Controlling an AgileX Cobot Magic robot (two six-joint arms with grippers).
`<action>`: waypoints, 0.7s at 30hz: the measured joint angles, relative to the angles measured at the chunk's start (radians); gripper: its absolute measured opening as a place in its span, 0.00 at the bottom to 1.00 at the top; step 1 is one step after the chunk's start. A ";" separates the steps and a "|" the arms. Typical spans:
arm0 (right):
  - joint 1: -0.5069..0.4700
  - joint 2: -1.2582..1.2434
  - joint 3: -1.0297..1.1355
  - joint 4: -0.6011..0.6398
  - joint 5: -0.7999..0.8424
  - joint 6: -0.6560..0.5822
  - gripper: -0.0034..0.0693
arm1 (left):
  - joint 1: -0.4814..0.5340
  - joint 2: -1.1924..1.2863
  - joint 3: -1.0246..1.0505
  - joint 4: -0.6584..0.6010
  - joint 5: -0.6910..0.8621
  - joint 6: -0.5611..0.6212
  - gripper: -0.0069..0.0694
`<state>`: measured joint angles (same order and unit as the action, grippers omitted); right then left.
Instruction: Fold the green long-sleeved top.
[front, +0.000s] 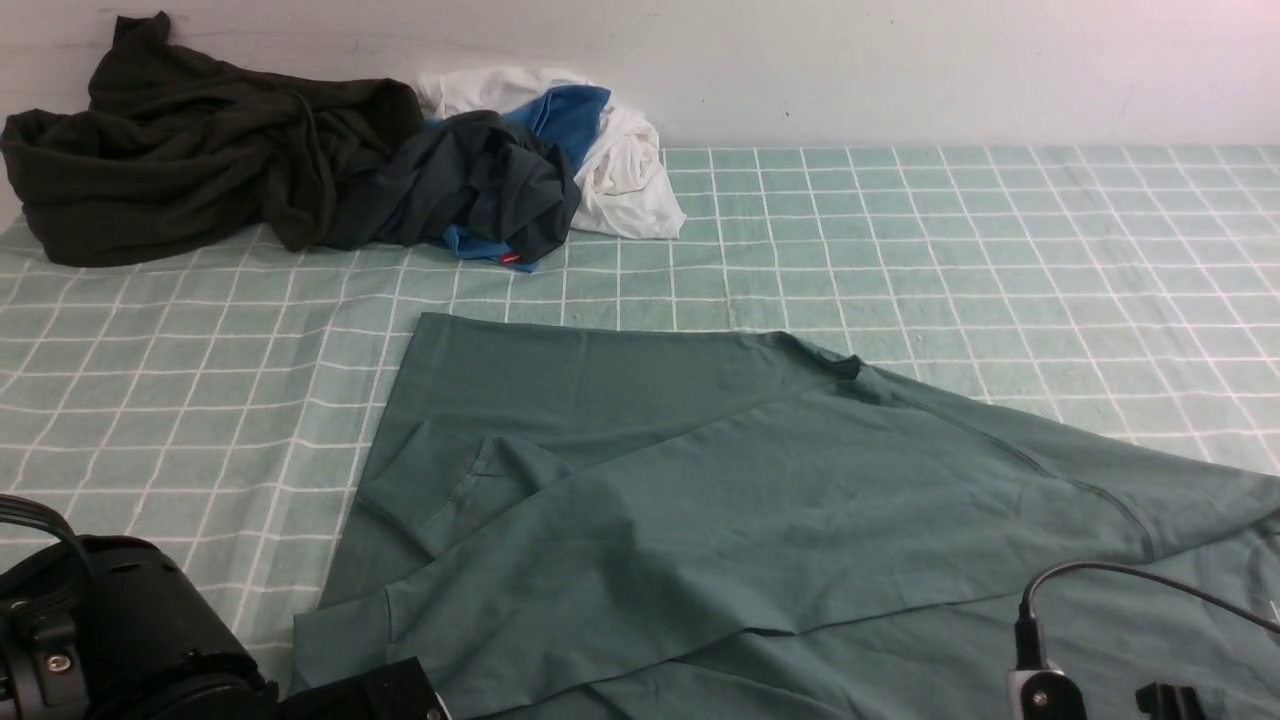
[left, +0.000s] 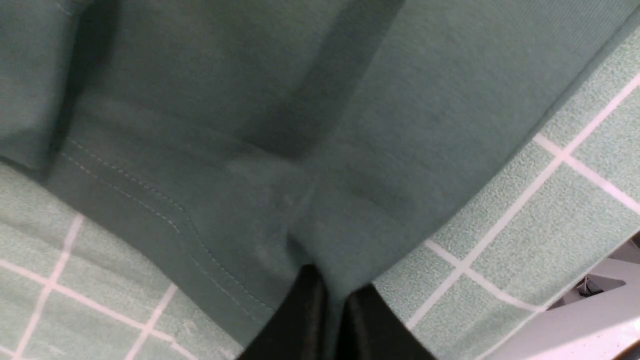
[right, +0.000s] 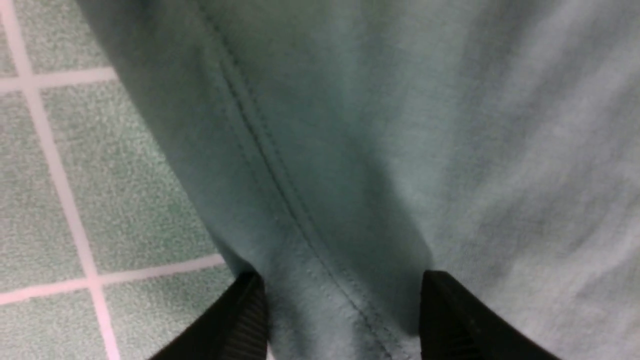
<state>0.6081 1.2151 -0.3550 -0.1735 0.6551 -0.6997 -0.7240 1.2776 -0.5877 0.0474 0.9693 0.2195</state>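
The top lies spread on the near half of the worktop, reaching from the middle out past the near right edge of the front view. A broad layer is folded diagonally across its body, and a cuff lies at its near left corner.

The left tool is narrow, its two fingers almost together with a ridge of the top's cloth pinched between them, close to a stitched hem and just beside bare checked worktop. The right tool is wide, its fingers set well apart on either side of a seam, with the cloth bunched up between them but not clamped.

At the far left of the worktop, well apart from the top, a pile of dark, blue and white clothes sits against the wall.
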 joint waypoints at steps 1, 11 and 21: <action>0.000 0.000 0.000 0.001 0.000 -0.002 0.58 | 0.000 0.000 0.000 0.000 0.000 0.000 0.10; 0.000 0.013 -0.001 0.007 -0.023 -0.014 0.54 | 0.000 0.000 0.000 0.000 0.000 0.000 0.10; 0.000 0.030 -0.046 0.011 0.019 -0.014 0.14 | 0.001 -0.001 0.000 0.001 0.014 0.000 0.10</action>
<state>0.6081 1.2455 -0.4011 -0.1621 0.6737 -0.7134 -0.7230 1.2766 -0.5877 0.0484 0.9835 0.2195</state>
